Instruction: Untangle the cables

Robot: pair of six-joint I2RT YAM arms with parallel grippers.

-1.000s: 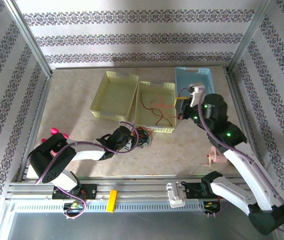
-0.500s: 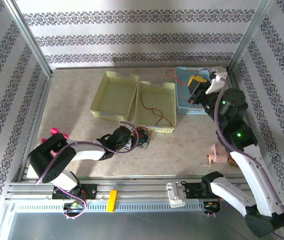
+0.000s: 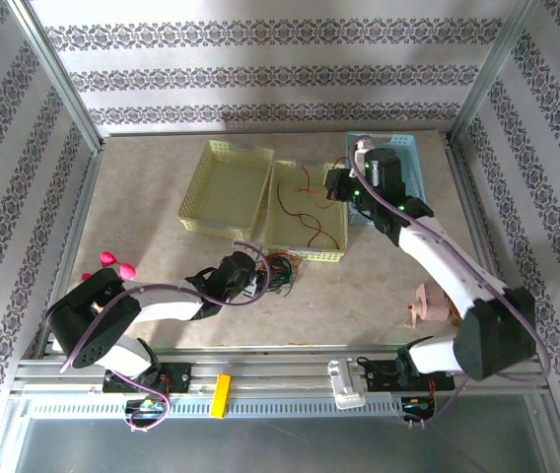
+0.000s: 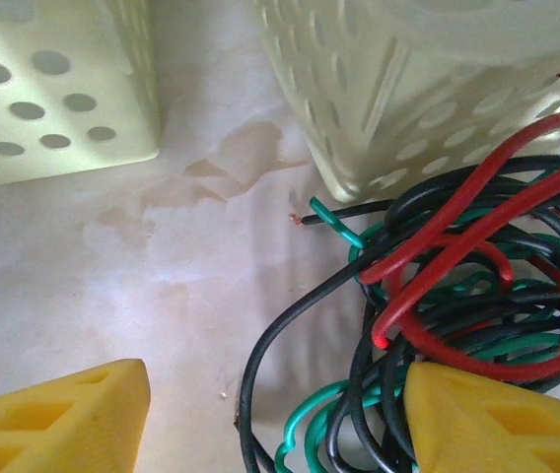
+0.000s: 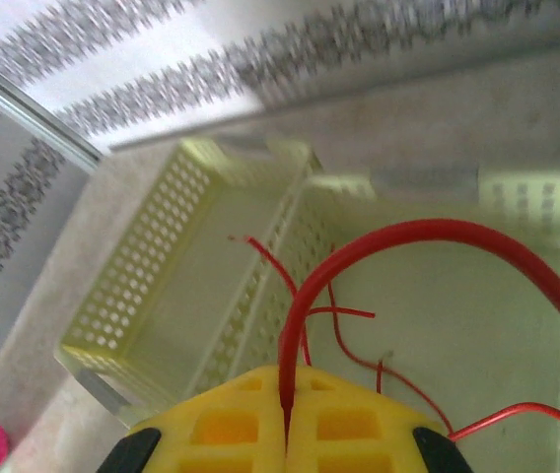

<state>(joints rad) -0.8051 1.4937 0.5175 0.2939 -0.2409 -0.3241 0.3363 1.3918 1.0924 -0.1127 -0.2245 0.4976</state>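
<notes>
A tangle of red, green and black cables (image 3: 282, 270) lies on the table in front of the middle basket. My left gripper (image 3: 258, 279) sits low at its left side. Seen from the left wrist, the left gripper (image 4: 280, 424) stands open, and a black strand and green loops of the tangle (image 4: 457, 296) pass between its yellow fingers (image 4: 58, 419). My right gripper (image 3: 337, 187) hangs over the right side of the middle basket. In the right wrist view the right gripper (image 5: 285, 419) is shut on a red cable (image 5: 398, 235) that arcs up and to the right.
Two yellow-green perforated baskets (image 3: 196, 197) (image 3: 310, 255) stand side by side, the middle one with thin red wires (image 3: 312, 219) in it. A blue basket (image 3: 413, 163) stands at the back right. A pink object (image 3: 428, 305) lies at the front right.
My right gripper swung out over the blue basket, then left over the middle basket, keeping the red cable in it. My left gripper stayed at the tangle and opened a little wider.
</notes>
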